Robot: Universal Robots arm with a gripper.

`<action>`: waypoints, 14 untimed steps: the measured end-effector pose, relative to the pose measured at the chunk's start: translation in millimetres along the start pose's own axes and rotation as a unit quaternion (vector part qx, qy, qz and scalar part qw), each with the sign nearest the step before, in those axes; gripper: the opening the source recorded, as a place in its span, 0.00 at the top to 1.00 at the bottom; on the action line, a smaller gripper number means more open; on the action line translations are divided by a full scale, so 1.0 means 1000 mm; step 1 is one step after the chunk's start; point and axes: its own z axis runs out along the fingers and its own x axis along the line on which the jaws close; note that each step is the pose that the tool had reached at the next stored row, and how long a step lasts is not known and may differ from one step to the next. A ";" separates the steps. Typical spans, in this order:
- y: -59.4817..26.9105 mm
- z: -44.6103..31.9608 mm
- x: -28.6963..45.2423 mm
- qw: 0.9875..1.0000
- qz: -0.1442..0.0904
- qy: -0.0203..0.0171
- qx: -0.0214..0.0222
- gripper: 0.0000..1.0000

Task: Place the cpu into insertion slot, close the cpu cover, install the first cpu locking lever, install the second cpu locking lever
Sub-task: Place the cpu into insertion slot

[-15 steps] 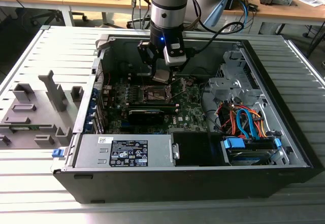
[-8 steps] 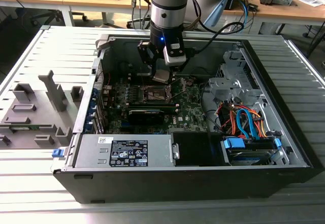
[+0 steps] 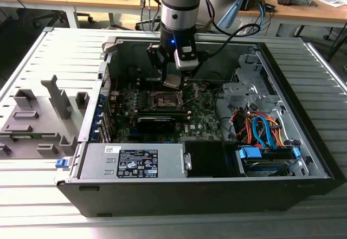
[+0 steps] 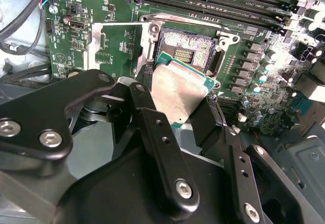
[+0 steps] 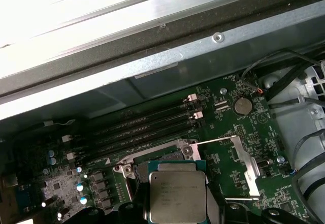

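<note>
End effector (image 4: 172, 99) grips the cpu (image 4: 180, 84) over the insertion slot (image 4: 188, 49) (exposed in second wrist view).

Computer case (image 3: 217, 195): black, side open, lying on the middle of the slatted grey bench (image 3: 49, 60).
Arm (image 3: 181, 6): upright over the case's far wall.
Hand (image 3: 173, 76): grips the cpu (image 3: 172, 82), silvery and tilted, just above the insertion slot (image 3: 165, 99) on the green motherboard (image 3: 203, 117).
Silver power supply (image 3: 133, 160): along the case's near wall.
Blue and orange cables (image 3: 263, 130): case end toward the exterior view's right.
Grey fixture (image 3: 38, 125): bench edge at the exterior view's left.
</note>
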 end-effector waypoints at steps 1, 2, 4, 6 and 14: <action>0.0000 0.0000 0.0000 1.000 0.000 0.000 0.000 0.46; 0.0000 0.0000 0.0000 1.000 0.001 0.000 0.000 0.46; 0.0000 0.0000 0.0000 1.000 0.002 0.000 0.000 0.46; 0.0000 0.0001 0.0000 1.000 0.003 0.000 0.000 0.46; 0.0000 0.0002 0.0000 1.000 0.006 -0.001 0.001 0.46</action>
